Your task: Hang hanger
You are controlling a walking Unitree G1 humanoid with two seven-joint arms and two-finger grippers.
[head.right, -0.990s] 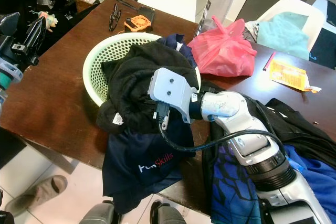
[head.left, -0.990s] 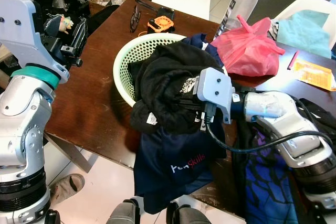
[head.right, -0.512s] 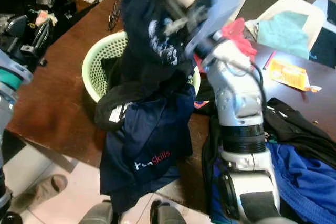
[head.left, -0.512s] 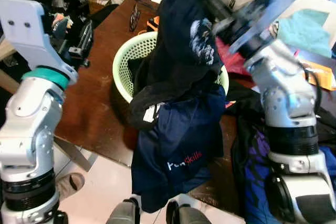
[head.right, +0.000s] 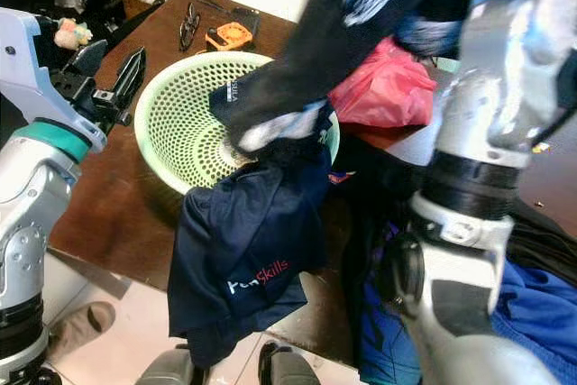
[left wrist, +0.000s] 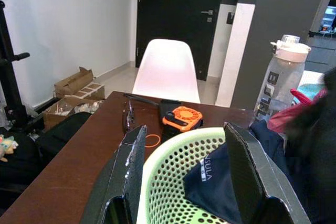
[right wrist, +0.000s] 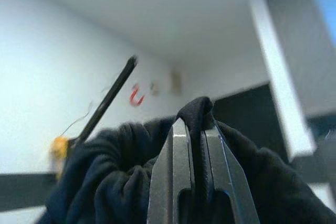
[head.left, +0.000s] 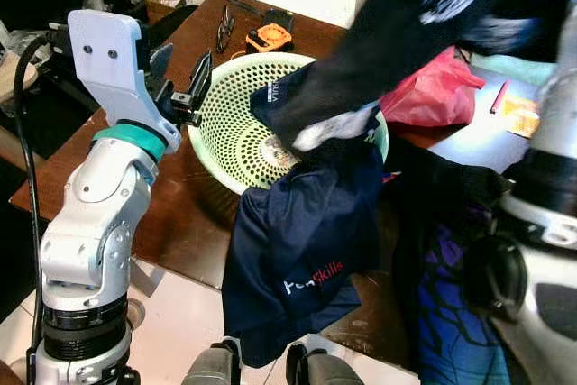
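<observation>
My right gripper [right wrist: 195, 127] is raised high and shut on a fold of a black garment [head.left: 424, 33]. The cloth stretches from the top right down to the rim of a pale green laundry basket [head.left: 225, 123], its lower end still over the basket. A navy shirt [head.left: 306, 241] with a printed logo hangs from the basket over the table's front edge. My left gripper [head.left: 180, 65] is open at the basket's left rim, touching nothing. In the left wrist view its fingers [left wrist: 131, 166] frame the basket, with a navy garment [left wrist: 215, 182] inside. No hanger is visible.
The brown table [head.left: 117, 160] carries a red plastic bag [head.left: 433, 96], an orange tape measure [head.left: 269, 39], glasses [head.left: 223, 33] and a water bottle [left wrist: 278, 77]. Blue and dark clothes [head.right: 532, 304] lie heaped at the right. A white chair [left wrist: 168, 69] stands behind the table.
My right arm has swung up further, pulling the black garment out of the basket so its mesh now shows. My left gripper has moved in toward the basket's rim.
</observation>
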